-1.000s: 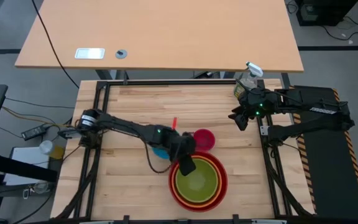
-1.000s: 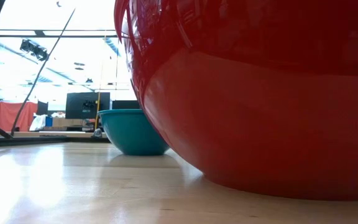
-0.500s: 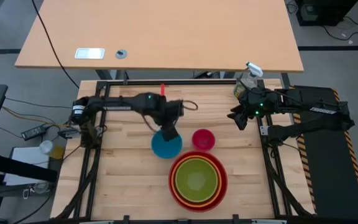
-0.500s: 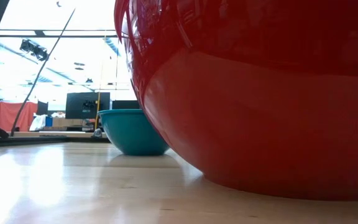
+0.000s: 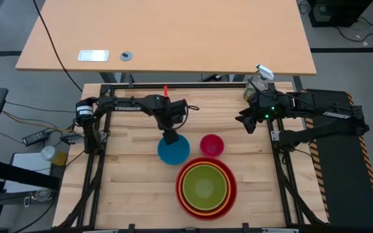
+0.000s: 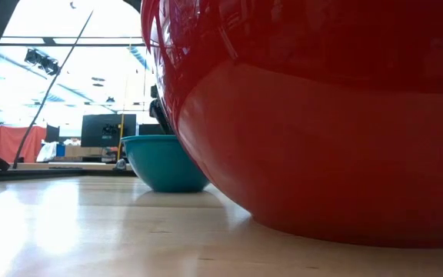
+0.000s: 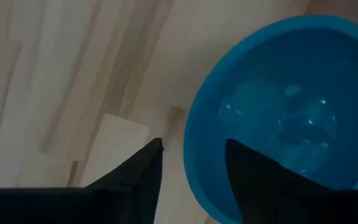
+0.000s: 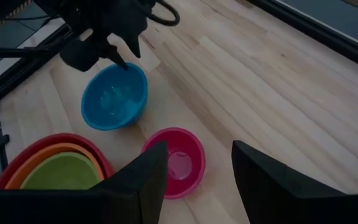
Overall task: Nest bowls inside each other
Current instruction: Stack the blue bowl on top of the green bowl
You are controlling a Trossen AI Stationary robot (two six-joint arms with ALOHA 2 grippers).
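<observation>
The blue bowl (image 5: 175, 152) rests on its base on the wooden table, left of the small pink bowl (image 5: 212, 145). Nearer the front edge the red bowl (image 5: 230, 194) holds the orange bowl (image 5: 182, 173) and the green bowl (image 5: 204, 186) nested inside. My left gripper (image 7: 192, 144) points down, open, over the blue bowl's far rim (image 7: 194, 134), one finger outside the bowl and one over its inside. My right gripper (image 8: 198, 146) hangs open and holds nothing, high at the table's right edge.
A clear spray bottle (image 5: 259, 81) stands at the far right corner behind my right arm. A black frame rail (image 5: 173, 86) runs along the far edge. In the low view the red bowl (image 6: 321, 131) fills most of the picture, the blue bowl (image 6: 164, 163) behind it.
My left gripper has swung from over the red stack's left rim toward the table's far edge and a little left, sinking, and now stands over the blue bowl's far rim. No bowl has moved.
</observation>
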